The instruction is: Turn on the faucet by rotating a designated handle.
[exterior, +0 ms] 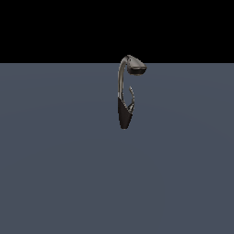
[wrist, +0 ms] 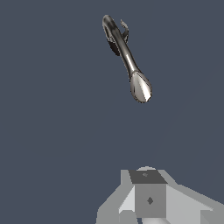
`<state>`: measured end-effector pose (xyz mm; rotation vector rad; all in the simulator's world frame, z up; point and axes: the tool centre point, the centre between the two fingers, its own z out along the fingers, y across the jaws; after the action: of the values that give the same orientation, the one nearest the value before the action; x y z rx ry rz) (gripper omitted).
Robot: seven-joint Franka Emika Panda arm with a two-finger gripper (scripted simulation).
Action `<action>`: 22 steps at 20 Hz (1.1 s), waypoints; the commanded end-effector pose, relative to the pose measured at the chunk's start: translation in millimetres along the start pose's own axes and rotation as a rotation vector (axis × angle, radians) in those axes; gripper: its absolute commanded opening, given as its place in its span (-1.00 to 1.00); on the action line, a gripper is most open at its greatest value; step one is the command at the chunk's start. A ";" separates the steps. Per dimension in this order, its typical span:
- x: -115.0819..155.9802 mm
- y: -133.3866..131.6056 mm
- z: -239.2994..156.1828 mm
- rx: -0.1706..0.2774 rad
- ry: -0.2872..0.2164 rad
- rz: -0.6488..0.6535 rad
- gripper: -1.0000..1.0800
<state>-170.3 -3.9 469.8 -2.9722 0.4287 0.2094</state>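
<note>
Showing only as pale grey blocky housing at the bottom of the wrist view, the hand (wrist: pixel 148 199) is sitting well apart from everything, and whether it is open or closed I cannot tell, since its fingertips are hidden; it is holding nothing.

Outward from it, the small dark metallic faucet with its tapered black cone base and tall arched grey neck (exterior: pixel 124 93) is standing on the flat slate-blue table (exterior: pixel 55 173), just right of centre in the upper half of the exterior view.

Sprouting from the cone, the thin curved grey-silver lever handle (exterior: pixel 132 97) is lying just beside the neck.

That closeness is the hazard: an approach is risking catching the neck or wide spout head, or slipping off so slim a lever.
</note>
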 end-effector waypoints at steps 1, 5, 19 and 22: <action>18.3 -5.2 2.9 0.029 -0.021 0.049 -1.00; 47.9 -12.3 9.8 0.072 -0.055 0.127 -1.00; 154.2 -26.0 55.2 0.210 -0.186 0.413 -1.00; 176.6 -26.6 69.3 0.237 -0.216 0.477 -1.00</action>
<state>-13.2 -14.3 386.1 -2.5695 1.0062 0.4643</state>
